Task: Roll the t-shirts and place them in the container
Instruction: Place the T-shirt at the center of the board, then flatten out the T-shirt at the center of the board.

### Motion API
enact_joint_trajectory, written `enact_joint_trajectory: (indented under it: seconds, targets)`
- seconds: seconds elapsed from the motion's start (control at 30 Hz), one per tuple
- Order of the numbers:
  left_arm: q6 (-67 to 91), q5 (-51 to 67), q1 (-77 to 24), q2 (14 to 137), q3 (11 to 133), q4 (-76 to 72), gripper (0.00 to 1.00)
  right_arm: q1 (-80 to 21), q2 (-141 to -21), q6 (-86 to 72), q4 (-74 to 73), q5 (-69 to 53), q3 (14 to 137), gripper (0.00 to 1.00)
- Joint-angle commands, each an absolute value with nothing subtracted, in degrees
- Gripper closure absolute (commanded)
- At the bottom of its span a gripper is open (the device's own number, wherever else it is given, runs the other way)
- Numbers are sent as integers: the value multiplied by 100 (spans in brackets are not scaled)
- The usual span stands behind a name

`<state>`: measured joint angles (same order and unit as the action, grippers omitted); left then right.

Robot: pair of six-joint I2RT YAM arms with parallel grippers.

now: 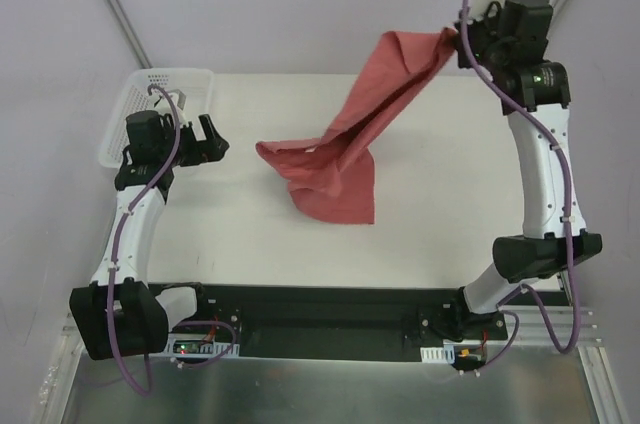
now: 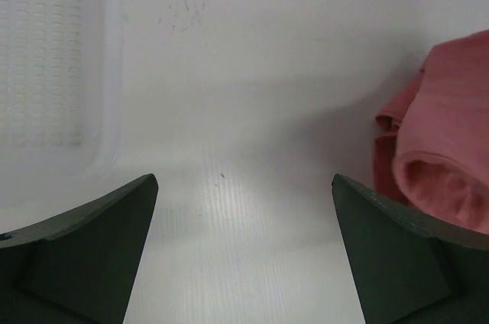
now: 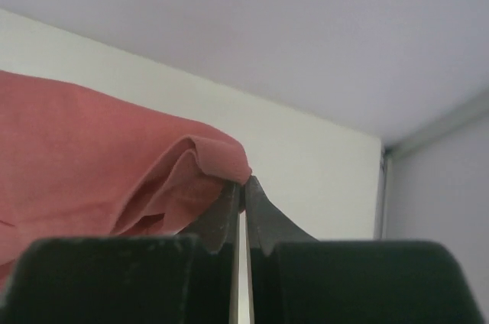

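Observation:
The salmon-red t-shirt (image 1: 360, 134) hangs stretched from the back right down to the table's middle, where its lower part lies bunched. My right gripper (image 1: 462, 36) is raised high at the back right and is shut on one edge of the t-shirt (image 3: 92, 156); its jaws pinch the fabric at their tips (image 3: 243, 186). My left gripper (image 1: 215, 139) is open and empty, well above the table at the left, pointing toward the t-shirt, whose near fold (image 2: 443, 148) shows at the right of the left wrist view. The neck label is not visible.
A white perforated plastic basket (image 1: 130, 114) stands at the back left corner, right behind the left gripper; its wall (image 2: 46, 56) shows in the left wrist view. The white table (image 1: 440, 204) ends at grey walls behind and at both sides.

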<state>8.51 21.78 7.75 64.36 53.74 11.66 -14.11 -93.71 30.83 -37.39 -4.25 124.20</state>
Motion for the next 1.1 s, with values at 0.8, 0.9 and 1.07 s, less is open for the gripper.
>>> enact_joint_trajectory:
  seconds: [0.8,0.9,1.07]
  targets:
    - [624,2742,-765,7462,5124,694,1,-2388,-9148,5281,-4650,-1389,8077,41]
    - [510,2733,-476,7330,5141,686,1,-2741,-9807,5528,-4606,-1398,8419,42]
    - [659,2716,288,7076,4984,694,1,-3128,-10704,5502,-4369,-1362,9157,42]
